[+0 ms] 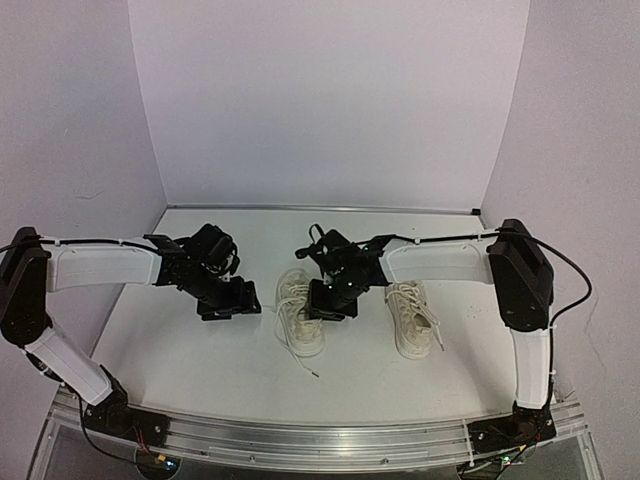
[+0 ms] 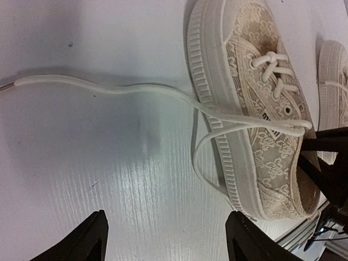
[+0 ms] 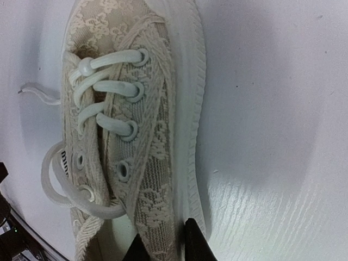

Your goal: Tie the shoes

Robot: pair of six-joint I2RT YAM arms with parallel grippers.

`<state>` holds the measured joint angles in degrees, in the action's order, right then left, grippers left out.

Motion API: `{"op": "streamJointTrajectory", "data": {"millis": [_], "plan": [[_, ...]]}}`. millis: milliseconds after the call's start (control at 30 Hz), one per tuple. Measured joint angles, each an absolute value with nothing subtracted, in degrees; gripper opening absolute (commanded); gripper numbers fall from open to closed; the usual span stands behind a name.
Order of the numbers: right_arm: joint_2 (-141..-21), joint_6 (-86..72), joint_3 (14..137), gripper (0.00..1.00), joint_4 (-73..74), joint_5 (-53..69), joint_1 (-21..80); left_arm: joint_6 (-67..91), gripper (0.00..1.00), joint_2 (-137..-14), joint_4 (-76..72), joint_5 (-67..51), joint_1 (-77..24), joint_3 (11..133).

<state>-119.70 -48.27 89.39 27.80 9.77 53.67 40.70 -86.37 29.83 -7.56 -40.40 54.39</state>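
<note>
A: Where are the shoes [image 1: 412, 320]?
B: Side by side on the table [image 1: 200, 365], laces loose. The right gripper [image 1: 330, 302] straddles the left shoe [image 1: 298, 318]'s side wall; grip unclear
A: The left gripper [image 1: 228, 300]?
B: Wide open, empty, beside it

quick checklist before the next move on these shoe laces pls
1. Left jaws open and empty: ok. They stand wide apart over bare table.
2. Left shoe tied: not ok. Its laces hang loose.
3. Loose lace end easy to reach: ok. It lies flat on the table beside the left shoe.
4. Lace between the left jaws: not ok. It lies ahead of them.
5. Right jaws' hold on the left shoe: cannot tell. They sit close together astride its side wall near the collar.
6. Right shoe tied: cannot tell.
</note>
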Motion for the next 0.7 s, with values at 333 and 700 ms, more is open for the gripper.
{"op": "streamJointTrajectory", "data": {"millis": [333, 700], "plan": [[-113.2, -47.7, 85.7, 0.39, 26.5, 13.3, 50.9, 37.4, 0.61, -90.8, 24.2, -6.7, -45.5, 52.7], [-104.0, -44.2, 80.2, 0.44, 26.0, 15.5, 47.4, 39.9, 0.59, -101.0, 23.7, -0.1, -50.1, 56.9]]}}
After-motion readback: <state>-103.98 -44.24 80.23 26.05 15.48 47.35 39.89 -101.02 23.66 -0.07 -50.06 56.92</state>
